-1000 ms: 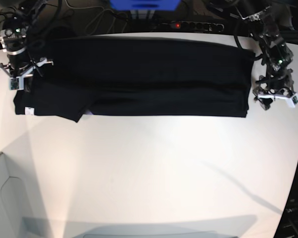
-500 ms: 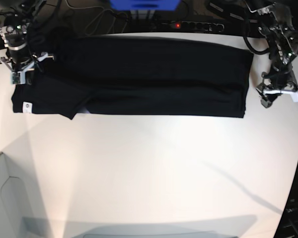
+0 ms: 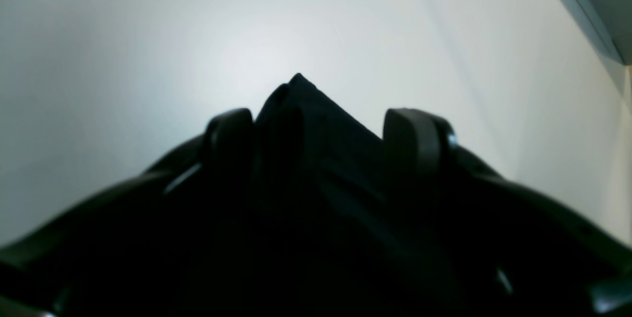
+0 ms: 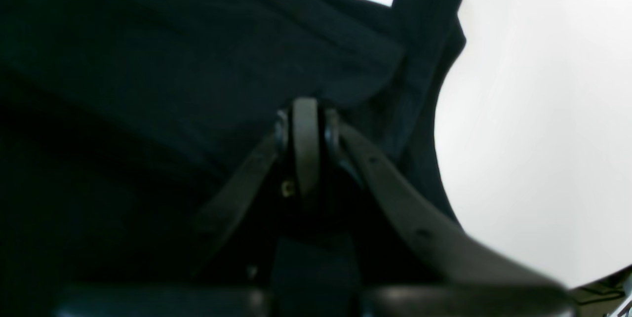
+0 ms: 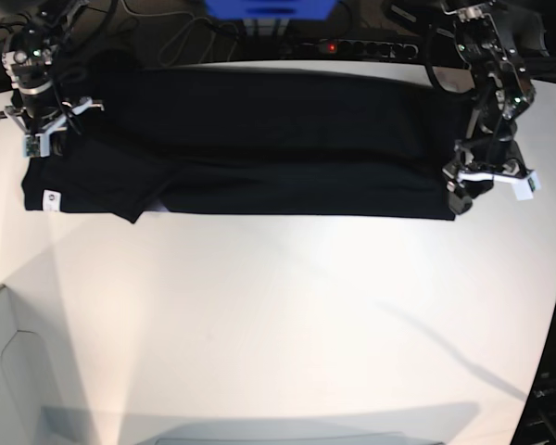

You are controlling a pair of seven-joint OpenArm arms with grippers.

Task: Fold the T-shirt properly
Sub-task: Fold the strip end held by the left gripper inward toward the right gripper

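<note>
The right tool [image 5: 37, 139], pressed together, sits on the T-shirt's [image 5: 259, 139] left end above its white tag [image 5: 48, 197]; the T-shirt lies as a long band across the counter [image 5: 278, 315]; the left tool [image 5: 471, 176], spread, straddles its right corner

A broad white smooth-topped desk [image 5: 287, 306] fills the view. Beyond its far edge lie a black power strip with a red light [image 5: 352, 46], tangled black cables [image 5: 167, 28] and a blue box [image 5: 269, 9].
</note>
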